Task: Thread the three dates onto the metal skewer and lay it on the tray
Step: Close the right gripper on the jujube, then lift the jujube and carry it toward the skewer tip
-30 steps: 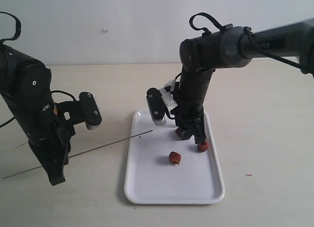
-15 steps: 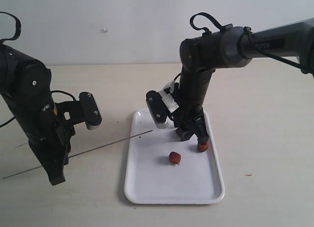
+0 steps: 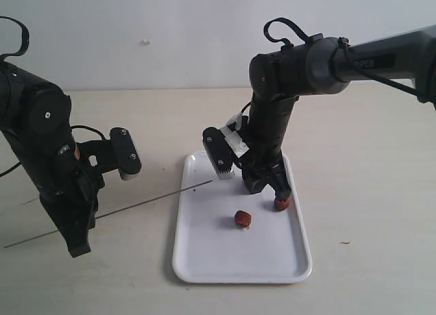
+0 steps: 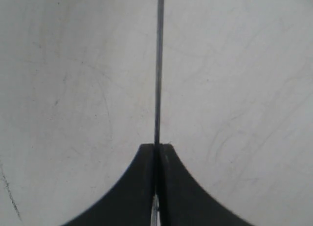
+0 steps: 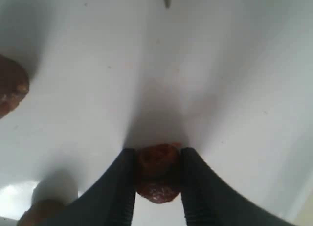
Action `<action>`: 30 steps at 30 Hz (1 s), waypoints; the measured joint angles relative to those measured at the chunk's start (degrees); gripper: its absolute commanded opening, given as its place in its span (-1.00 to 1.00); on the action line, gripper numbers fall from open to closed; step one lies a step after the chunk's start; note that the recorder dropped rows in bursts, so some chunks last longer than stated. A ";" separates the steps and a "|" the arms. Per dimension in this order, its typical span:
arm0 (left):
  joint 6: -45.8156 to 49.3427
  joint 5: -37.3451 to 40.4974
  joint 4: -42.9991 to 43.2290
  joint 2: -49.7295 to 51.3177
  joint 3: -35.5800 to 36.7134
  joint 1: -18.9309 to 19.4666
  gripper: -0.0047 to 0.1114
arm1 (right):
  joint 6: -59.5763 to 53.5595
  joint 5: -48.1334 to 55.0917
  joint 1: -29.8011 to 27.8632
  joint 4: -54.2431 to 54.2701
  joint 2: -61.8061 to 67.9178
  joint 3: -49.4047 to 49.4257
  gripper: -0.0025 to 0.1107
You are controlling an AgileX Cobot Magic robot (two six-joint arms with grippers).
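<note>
Date (image 5: 157, 173) pinched in right hand (image 5: 157, 153), arm steeply down over tray (image 3: 204, 260); skewer (image 4: 158, 64) tight in left hand (image 4: 157, 146).

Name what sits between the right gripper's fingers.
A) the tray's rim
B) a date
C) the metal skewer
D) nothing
B: in the right wrist view a date sits between the fingers of the right gripper, touching both, with the tray behind it; the metal skewer is clamped in the left gripper.

dates (image 3: 242, 219): dark reddish-brown | tray (image 3: 204, 260): glossy white | skewer (image 3: 150, 203): grey | table (image 3: 375, 192): pale beige
</note>
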 measured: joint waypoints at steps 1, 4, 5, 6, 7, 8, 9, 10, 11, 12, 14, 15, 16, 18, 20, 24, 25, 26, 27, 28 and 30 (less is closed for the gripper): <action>0.00 -0.05 0.00 0.00 0.00 0.00 -0.92 | 0.00 0.00 0.00 0.00 0.00 0.00 -0.43; 0.00 -0.79 0.00 0.00 0.00 0.00 -0.92 | -0.10 0.00 0.00 0.00 0.00 0.00 -0.43; 0.00 -0.90 0.00 0.00 0.00 0.00 -0.92 | -0.10 0.00 0.00 0.00 0.00 0.00 -0.43; 0.00 -1.03 0.00 0.00 0.00 0.00 -0.92 | -0.10 0.00 0.00 0.00 0.00 0.00 -0.43; 0.00 -1.13 0.00 0.00 0.00 0.00 -0.92 | -0.10 0.00 0.00 0.00 0.00 0.00 -0.43; 0.00 -1.28 0.00 0.00 0.00 0.00 -0.92 | -0.10 0.00 0.00 0.00 0.00 0.00 -0.43; 0.00 -1.71 0.00 0.00 0.00 0.00 -0.92 | -0.10 0.00 0.00 0.00 0.00 0.00 -0.43; 0.00 -2.13 0.00 0.00 0.00 0.00 -0.92 | -0.10 0.00 0.00 0.00 -0.15 0.00 -0.43; 0.00 -2.93 -0.24 0.00 0.00 0.00 -0.92 | -0.10 0.00 0.00 0.00 -0.25 0.00 -0.43; 0.00 -3.81 -0.39 0.00 0.00 0.00 -0.92 | -0.10 0.00 0.00 0.00 -0.47 0.00 -0.43; 0.00 -5.14 -1.00 0.00 0.00 0.00 -0.92 | -0.10 0.00 0.00 0.00 -0.98 0.00 -0.43; 0.00 -5.47 -1.26 0.00 0.00 0.00 -0.92 | -0.10 -0.11 0.00 0.00 -1.26 0.00 -0.43; 0.00 -5.70 -1.27 0.00 0.00 0.00 -0.92 | -0.10 -0.11 0.00 0.00 -1.55 0.00 -0.43; 0.00 -5.82 -1.50 0.00 0.00 0.00 -0.92 | -0.10 -0.11 0.00 0.00 -1.92 0.00 -0.43; 0.00 -5.91 -1.62 0.00 0.00 0.00 -0.92 | -0.10 -0.11 0.00 0.00 -2.25 0.00 -0.43; 0.00 -5.91 -1.75 0.00 0.00 0.00 -0.92 | 0.00 -0.11 0.00 0.00 -2.29 0.00 -0.43; 0.00 -5.91 -1.75 0.00 0.00 0.00 -0.92 | 0.12 -0.22 0.00 0.00 -2.29 0.00 -0.43; 0.00 -5.91 -1.75 0.00 0.00 0.00 -0.92 | 0.12 -0.35 0.00 0.00 -2.39 0.00 -0.43; 0.00 -5.91 -1.85 0.00 0.00 0.00 -0.92 | 0.12 -0.35 0.00 0.00 -2.39 0.00 -0.43; 0.00 -5.91 -1.85 0.00 0.00 0.00 -0.92 | 0.36 -0.50 0.00 0.00 -2.53 0.00 -0.43; 0.00 -6.05 -1.85 0.00 0.00 0.00 -0.92 | 0.77 -1.17 0.00 0.00 -3.53 0.00 -0.43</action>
